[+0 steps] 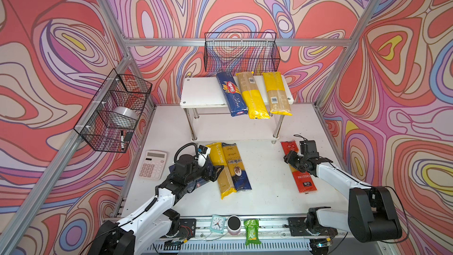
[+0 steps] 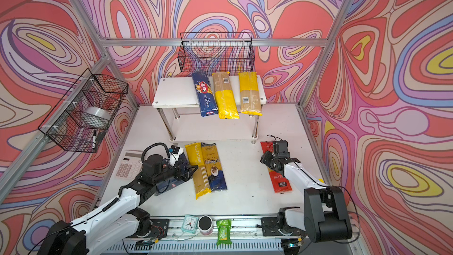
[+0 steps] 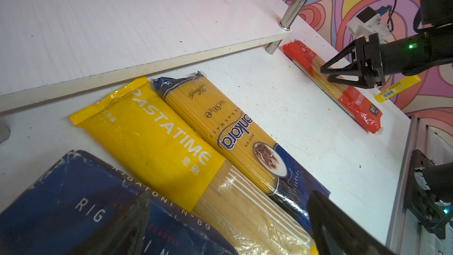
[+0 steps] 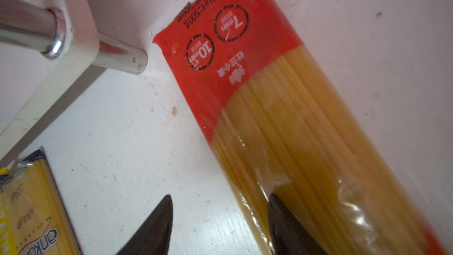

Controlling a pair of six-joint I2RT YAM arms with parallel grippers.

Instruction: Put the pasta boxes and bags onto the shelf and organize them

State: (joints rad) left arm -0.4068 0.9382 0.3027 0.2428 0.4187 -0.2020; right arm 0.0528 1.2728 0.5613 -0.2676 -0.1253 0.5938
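The white shelf (image 1: 203, 91) holds the Barilla spaghetti box (image 1: 231, 94) and two yellow-and-clear bags (image 1: 252, 96) (image 1: 277, 94) on its top board. On the table in front lie the yellow Pastatime bag (image 1: 226, 182), a blue-and-gold bag (image 1: 236, 165) and the red bag (image 1: 304, 180). The rigatoni box (image 3: 61, 204) lies under my left arm. My left gripper (image 3: 229, 195) is open, one finger over the rigatoni box, the other over the blue-and-gold bag (image 3: 232, 128), with the Pastatime bag (image 3: 157, 138) between. My right gripper (image 4: 220, 196) is open low over the red bag (image 4: 269, 94), one finger on it, one over bare table.
The shelf's lower board (image 1: 232, 128) is bare. A calculator (image 1: 152, 165) lies left of my left arm. A small clock (image 1: 217, 223), a round jar (image 1: 234, 224) and a green packet (image 1: 252, 231) sit on the front rail. Black wire baskets (image 1: 241, 52) (image 1: 115, 109) hang on the walls.
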